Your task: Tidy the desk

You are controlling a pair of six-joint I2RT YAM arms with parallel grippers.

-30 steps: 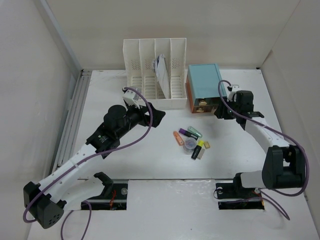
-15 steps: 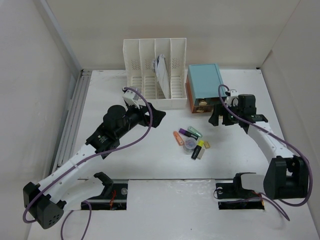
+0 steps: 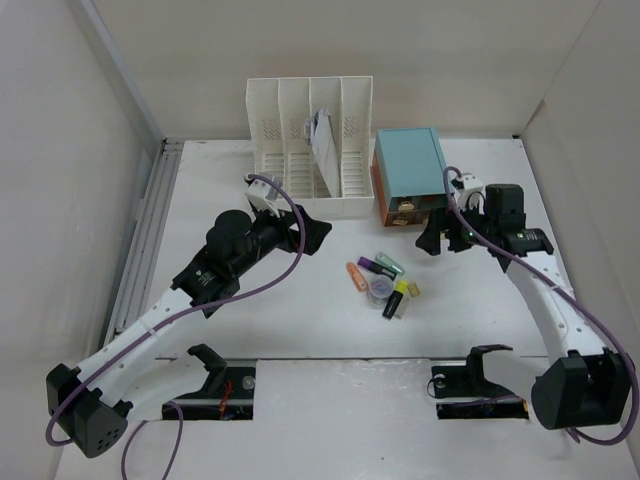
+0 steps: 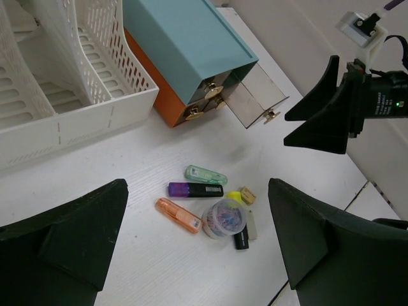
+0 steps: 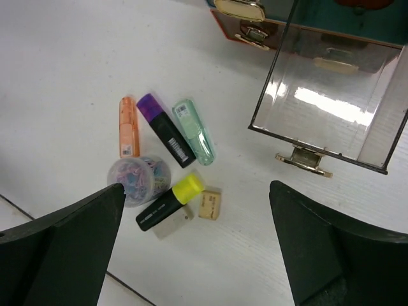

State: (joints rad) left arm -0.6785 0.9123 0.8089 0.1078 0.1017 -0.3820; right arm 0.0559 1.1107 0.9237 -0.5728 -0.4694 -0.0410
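Lab test cell: white panel walls (image 3: 60, 150) enclose a desk (image 3: 300, 320) with robot arms (image 3: 215, 265).

Drawer box (image 3: 408, 170) at the back of the bench (image 3: 300, 320), file rack (image 3: 300, 150) just left of it, pulled-out drawer (image 5: 328, 108) at its front, heap of markers (image 3: 383, 283) before that, well apart.

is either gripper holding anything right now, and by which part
Nothing is held. The left gripper and the right gripper are both open and empty; the right one hangs by the pulled-out drawer without gripping it.
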